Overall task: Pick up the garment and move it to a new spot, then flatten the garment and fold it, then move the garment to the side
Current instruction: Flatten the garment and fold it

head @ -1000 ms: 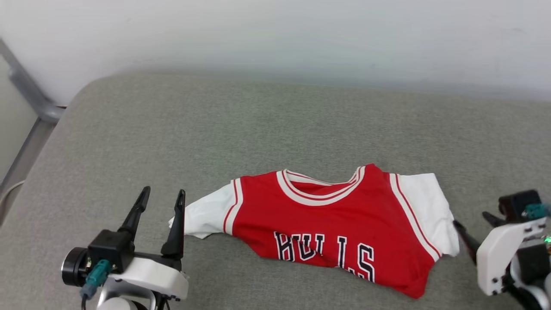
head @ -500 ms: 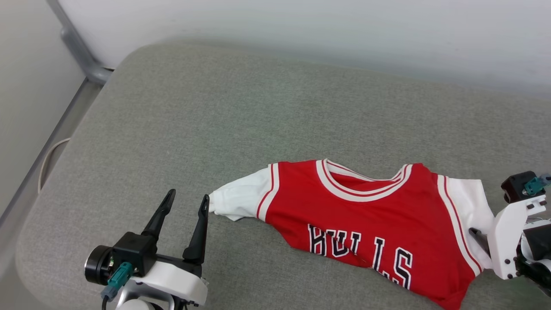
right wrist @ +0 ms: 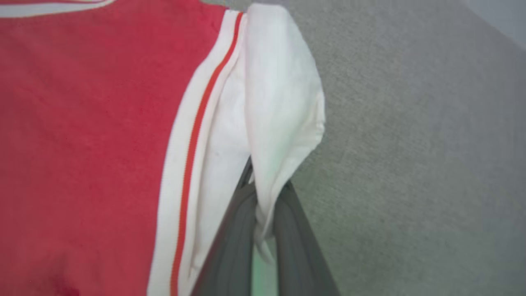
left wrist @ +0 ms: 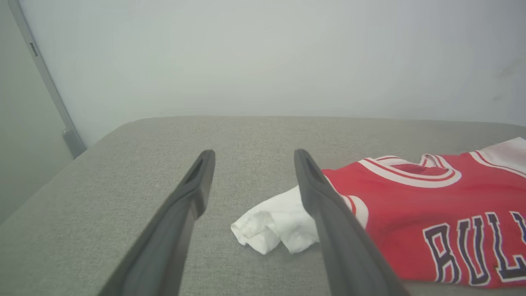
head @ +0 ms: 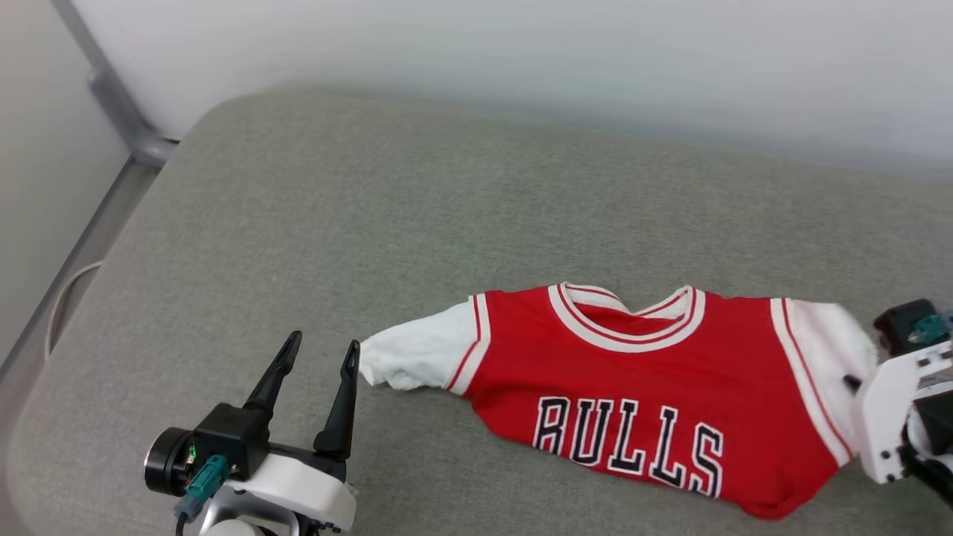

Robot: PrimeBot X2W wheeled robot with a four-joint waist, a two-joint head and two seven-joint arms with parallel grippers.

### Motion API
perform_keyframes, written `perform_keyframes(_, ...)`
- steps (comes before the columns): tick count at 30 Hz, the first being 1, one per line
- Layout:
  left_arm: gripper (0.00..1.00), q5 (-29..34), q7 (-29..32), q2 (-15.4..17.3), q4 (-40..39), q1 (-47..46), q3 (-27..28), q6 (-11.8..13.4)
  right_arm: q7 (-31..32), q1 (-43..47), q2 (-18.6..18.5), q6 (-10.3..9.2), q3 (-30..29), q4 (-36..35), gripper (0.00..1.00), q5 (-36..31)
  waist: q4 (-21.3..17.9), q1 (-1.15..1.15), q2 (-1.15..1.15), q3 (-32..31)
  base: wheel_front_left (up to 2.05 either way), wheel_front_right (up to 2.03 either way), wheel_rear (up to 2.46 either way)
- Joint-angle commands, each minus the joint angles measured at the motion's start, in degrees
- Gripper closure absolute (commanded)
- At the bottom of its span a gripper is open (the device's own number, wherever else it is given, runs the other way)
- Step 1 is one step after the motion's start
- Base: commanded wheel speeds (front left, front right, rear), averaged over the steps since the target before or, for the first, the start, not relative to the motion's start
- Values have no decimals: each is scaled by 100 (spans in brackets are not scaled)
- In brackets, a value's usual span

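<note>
Red and white jersey-style cloth T-shirt [head: 640, 387] is lying on the grey fabric cushion [head: 372, 223], toward its near right part, collar end facing the pale wall [head: 521, 59] behind. Grey metal bar [head: 112, 112] is running along beyond the cushion's far left corner. My left gripper [head: 324, 342] is hovering left of the T-shirt, fingers spread, the right one just beside the sleeve end. My right gripper [right wrist: 267, 174] is sitting at the T-shirt's right edge, pinching a fold of that sleeve between its fingers.

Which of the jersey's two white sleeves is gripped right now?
The sleeve on the robot's right, pinched between the right gripper's shut fingers; the other sleeve lies loose on the cushion beside the open left gripper.
</note>
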Motion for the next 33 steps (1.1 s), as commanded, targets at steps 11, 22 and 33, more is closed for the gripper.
perform_keyframes(11,0,52,-15,-40,-49,-17,31,-79,49,253,-281,-10,-1464,-163,100,-1187,-465,0,0,93,0,0,0)
perform_keyframes(22,0,82,-16,-86,159,-252,-37,-164,-239,107,437,-9,-2568,510,0,-2152,-493,0,0,234,0,0,0)
perform_keyframes(33,0,6,-16,-124,159,-21,155,-127,-1544,147,1164,-9,-2567,-479,0,-1890,-902,0,0,-229,0,0,0)
